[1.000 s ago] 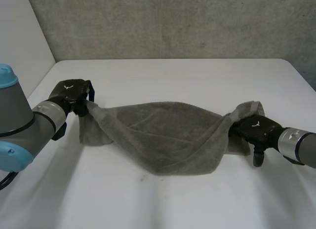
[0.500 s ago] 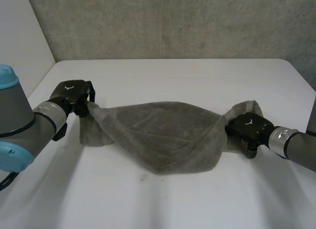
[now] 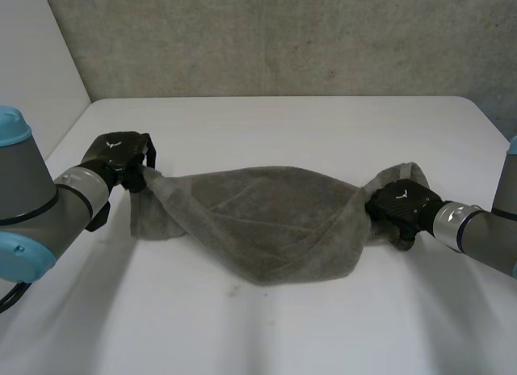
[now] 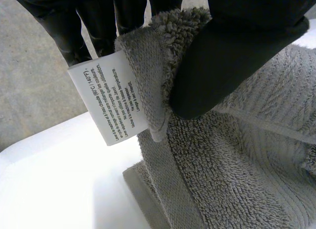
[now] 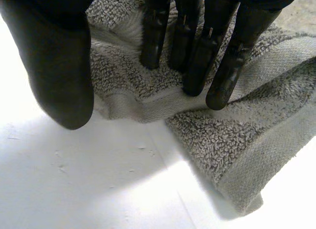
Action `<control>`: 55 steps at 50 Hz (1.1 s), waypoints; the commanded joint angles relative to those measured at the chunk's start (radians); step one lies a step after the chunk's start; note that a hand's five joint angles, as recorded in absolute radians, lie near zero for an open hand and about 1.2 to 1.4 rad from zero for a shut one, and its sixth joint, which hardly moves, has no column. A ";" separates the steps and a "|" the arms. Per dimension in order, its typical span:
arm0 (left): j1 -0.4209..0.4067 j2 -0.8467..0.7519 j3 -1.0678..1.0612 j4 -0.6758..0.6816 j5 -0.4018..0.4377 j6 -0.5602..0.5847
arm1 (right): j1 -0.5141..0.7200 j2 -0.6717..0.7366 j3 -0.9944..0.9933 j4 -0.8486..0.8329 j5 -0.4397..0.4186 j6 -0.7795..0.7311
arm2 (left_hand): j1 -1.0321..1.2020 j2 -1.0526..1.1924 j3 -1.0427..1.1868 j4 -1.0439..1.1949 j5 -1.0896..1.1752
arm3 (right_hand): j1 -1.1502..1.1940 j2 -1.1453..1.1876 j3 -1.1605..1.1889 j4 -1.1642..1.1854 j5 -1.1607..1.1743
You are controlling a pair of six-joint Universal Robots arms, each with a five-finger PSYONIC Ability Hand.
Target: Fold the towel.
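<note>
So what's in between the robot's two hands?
The grey towel: in the head view it stretches across the white table from the left hand to the right hand.

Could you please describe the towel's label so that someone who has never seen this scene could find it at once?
On the white table a grey towel spans from the left hand to the right hand. At the corner that the left hand pinches, the label hangs beside the thumb. It is the one smooth white tag with small printed lines, against fluffy grey cloth.
</note>
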 commanded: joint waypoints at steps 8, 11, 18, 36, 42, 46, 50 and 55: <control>0.000 0.000 -0.005 0.000 0.003 0.000 | 0.016 0.004 -0.025 0.000 0.000 0.000 | 0.198 0.178 0.179 0.178 0.192 | 0.044 0.051 0.048 0.044 0.108; 0.000 0.000 -0.006 0.000 0.003 0.000 | 0.022 0.012 -0.030 0.000 0.000 0.000 | 0.198 0.178 0.179 0.178 0.192 | 0.093 0.101 0.097 0.094 0.158; 0.000 -0.001 -0.006 0.000 0.005 0.000 | 0.026 0.021 -0.041 0.000 -0.002 0.000 | 0.198 0.178 0.179 0.178 0.192 | 0.387 0.395 0.391 0.388 0.452; 0.002 0.093 -0.006 -0.035 0.008 0.012 | 0.013 -0.175 -0.099 0.054 -0.002 0.164 | 0.198 0.178 0.179 0.178 0.192 | 0.568 0.576 0.572 0.569 0.633; 0.012 0.214 -0.034 -0.145 0.009 0.015 | -0.047 -0.302 -0.168 0.262 -0.005 0.163 | 0.198 0.178 0.179 0.178 0.192 | 0.568 0.576 0.572 0.569 0.633; 0.040 0.349 -0.067 -0.230 0.009 0.017 | -0.098 -0.394 -0.244 0.463 -0.028 0.147 | 0.198 0.178 0.179 0.178 0.192 | 0.568 0.576 0.572 0.569 0.633; 0.067 0.428 -0.095 -0.288 0.011 0.020 | -0.144 -0.431 -0.271 0.577 -0.043 0.117 | 0.198 0.178 0.179 0.178 0.192 | 0.568 0.576 0.572 0.569 0.633; 0.118 0.509 -0.178 -0.405 0.012 0.142 | -0.208 -0.480 -0.239 0.735 -0.077 -0.039 | 0.198 0.178 0.179 0.178 0.192 | 0.568 0.576 0.572 0.569 0.633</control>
